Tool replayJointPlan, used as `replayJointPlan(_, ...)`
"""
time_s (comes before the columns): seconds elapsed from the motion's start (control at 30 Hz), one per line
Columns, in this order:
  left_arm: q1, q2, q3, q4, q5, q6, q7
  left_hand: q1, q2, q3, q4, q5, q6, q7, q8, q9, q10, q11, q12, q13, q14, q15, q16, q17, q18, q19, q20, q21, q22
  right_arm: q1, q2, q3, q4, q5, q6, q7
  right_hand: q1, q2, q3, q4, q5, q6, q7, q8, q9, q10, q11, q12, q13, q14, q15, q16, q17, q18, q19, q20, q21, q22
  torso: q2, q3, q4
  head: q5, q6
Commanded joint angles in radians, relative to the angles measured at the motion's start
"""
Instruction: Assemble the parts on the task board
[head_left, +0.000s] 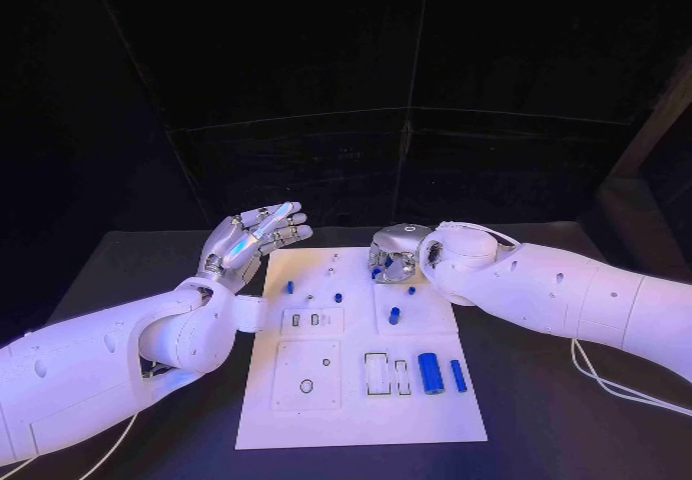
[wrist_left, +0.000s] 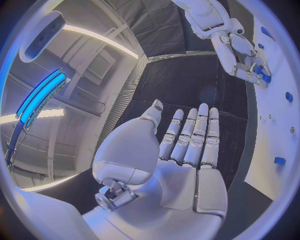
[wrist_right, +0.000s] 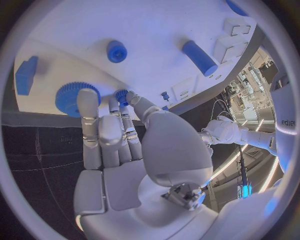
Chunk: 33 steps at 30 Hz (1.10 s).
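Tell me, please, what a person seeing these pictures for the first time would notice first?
Most striking is the white task board lying in the middle of the black table, dotted with small blue parts, the largest a blue cylinder near its front right. The right hand is down over the board's far edge, fingertips at a small blue part. The left hand is raised beside the board, fingers apart, holding nothing.

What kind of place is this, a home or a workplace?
Probably a robotics lab or test cell, not a home. A white task board with small blue parts lies on a black table, black curtains hang behind it, and the left wrist view shows an industrial ceiling with strip lights.
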Motion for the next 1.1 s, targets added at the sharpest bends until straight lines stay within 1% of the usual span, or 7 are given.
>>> replayJointPlan(0.03,0.002,-0.001,0.001,0.001,-0.007,0.018,0.022,0.004,0.002,0.001,-0.006,0.007,0.006,0.071,0.003,0.001,0.008,-0.001,0.004,-0.001,0.008,-0.002,-0.005,-0.002,0.015,0.007,0.000,0.004,0.000,0.002,0.002,0.001,-0.001,-0.017,0.015,-0.005,0.014,-0.001,0.014,0.000,-0.007,0.011,-0.001,0.005,0.001,0.012,-0.001,0.005,0.001,0.032,-0.007,0.007,0.006,-0.006,0.007,-0.003,0.009,0.010,0.001,0.0009,-0.0009,0.000,-0.001)
replayJointPlan(0.13,0.002,-0.001,0.001,0.001,-0.007,0.021,0.021,0.004,0.003,0.002,-0.006,0.007,0.007,0.071,0.003,0.001,0.009,-0.001,0.004,-0.001,0.008,-0.002,-0.005,-0.002,0.016,0.007,0.000,0.004,0.000,0.002,0.004,0.000,-0.003,-0.021,0.013,-0.006,0.020,-0.001,0.033,0.001,-0.012,0.016,-0.001,0.004,0.001,0.017,-0.001,0.003,0.001,0.030,-0.008,0.014,0.012,-0.007,0.004,-0.004,0.020,0.020,0.003,0.0001,-0.0005,-0.001,0.004)
replayJointPlan(0.2,0.003,-0.001,0.001,0.000,-0.007,0.023,0.020,0.004,0.004,0.002,-0.006,0.007,0.007,0.070,0.003,0.001,0.009,-0.001,0.004,-0.001,0.008,-0.002,-0.006,-0.002,0.016,0.008,0.000,0.004,0.000,0.002,0.006,0.000,-0.004,-0.024,0.008,-0.007,0.025,-0.002,0.048,0.001,-0.015,0.022,-0.001,0.004,0.001,0.022,-0.002,0.003,0.001,0.029,-0.008,0.020,0.017,-0.008,0.003,-0.004,0.030,0.030,0.002,0.0010,-0.0011,0.000,-0.001)
replayJointPlan(0.33,0.003,-0.001,0.001,-0.001,-0.007,0.025,0.018,0.004,0.004,0.002,-0.006,0.007,0.007,0.070,0.003,0.001,0.009,-0.001,0.004,-0.001,0.008,-0.002,-0.006,-0.002,0.016,0.008,0.000,0.004,0.000,0.002,0.006,0.000,0.000,-0.029,-0.022,-0.008,0.032,-0.002,0.068,0.001,-0.022,0.033,-0.002,0.005,0.002,0.032,-0.004,0.004,0.003,0.027,-0.010,0.028,0.022,-0.009,0.001,-0.005,0.045,0.045,0.001,0.0012,-0.0013,-0.001,0.000)
replayJointPlan(0.73,0.003,-0.003,0.001,-0.003,-0.007,0.036,0.018,0.004,0.005,0.003,-0.006,0.007,0.007,0.070,0.002,0.001,0.010,-0.001,0.003,-0.001,0.009,-0.002,-0.006,-0.002,0.016,0.010,0.000,0.005,0.000,0.002,0.006,0.001,0.033,-0.029,-0.212,-0.049,0.040,-0.004,0.100,0.002,-0.032,0.041,0.002,0.003,0.001,0.036,-0.003,0.000,0.003,0.025,-0.012,0.039,0.031,-0.012,0.002,-0.003,0.067,0.068,0.003,0.0003,0.0019,0.002,0.002)
replayJointPlan(0.83,0.003,-0.002,0.001,-0.005,-0.007,0.038,0.018,0.004,0.005,0.003,-0.006,0.007,0.007,0.070,0.002,0.001,0.010,-0.001,0.003,-0.001,0.009,-0.002,-0.006,-0.002,0.016,0.010,0.000,0.005,0.000,0.002,0.022,0.001,0.019,-0.015,-0.253,-0.050,0.040,-0.006,0.103,0.002,-0.033,0.040,0.003,0.002,0.001,0.036,-0.003,0.000,0.002,0.025,-0.012,0.040,0.032,-0.013,0.003,-0.002,0.069,0.071,0.004,0.0011,0.0019,0.004,0.003)
replayJointPlan(1.1,0.003,0.002,0.001,-0.011,-0.007,0.040,0.016,0.003,0.005,0.003,-0.006,0.007,0.008,0.070,0.002,0.001,0.010,-0.001,0.003,-0.001,0.010,-0.002,-0.007,-0.003,0.016,0.010,0.000,0.005,0.000,0.003,0.078,0.001,-0.037,0.016,-0.277,-0.032,0.037,-0.013,0.108,0.004,-0.033,0.039,0.006,0.000,0.000,0.035,-0.001,-0.002,0.002,0.024,-0.011,0.043,0.034,-0.013,0.002,0.000,0.073,0.074,0.004,0.0006,0.0047,0.002,-0.001)
